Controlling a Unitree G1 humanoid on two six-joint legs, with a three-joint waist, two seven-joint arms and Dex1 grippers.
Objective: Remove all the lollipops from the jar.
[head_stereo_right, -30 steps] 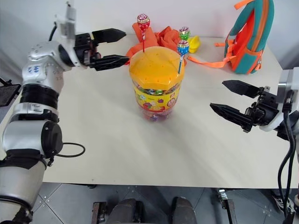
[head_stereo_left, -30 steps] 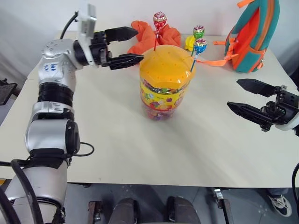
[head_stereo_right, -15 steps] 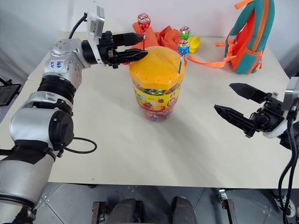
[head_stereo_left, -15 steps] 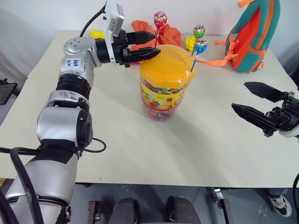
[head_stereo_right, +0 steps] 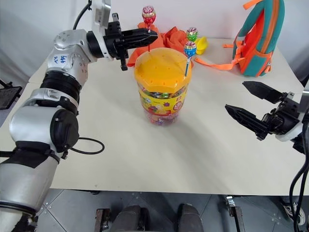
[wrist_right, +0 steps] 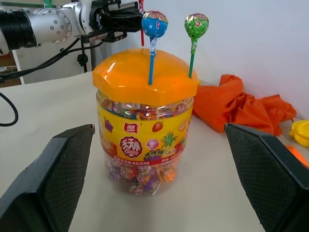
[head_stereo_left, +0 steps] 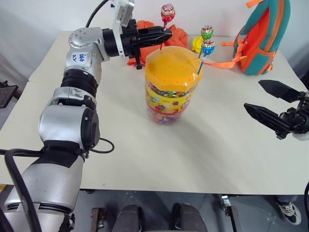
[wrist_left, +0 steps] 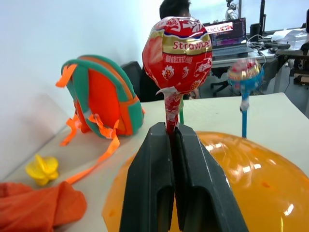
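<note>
On a white counter [head_stereo_left: 120, 145], the left claw [head_stereo_left: 164, 35] pinches the thin stick of the red lollipop [head_stereo_left: 167, 12] above the jar [head_stereo_left: 171, 84] lid, a light, likely brittle hold, while the right claw [head_stereo_left: 270, 104] waits spread, near right.

Head stereo overhead, wrist close-ups

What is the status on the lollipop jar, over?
Left pincer shut on red lollipop stick. Right pincer open, apart from jar. Blue lollipop, green lollipop still in lid. Nothing blocking.
</note>
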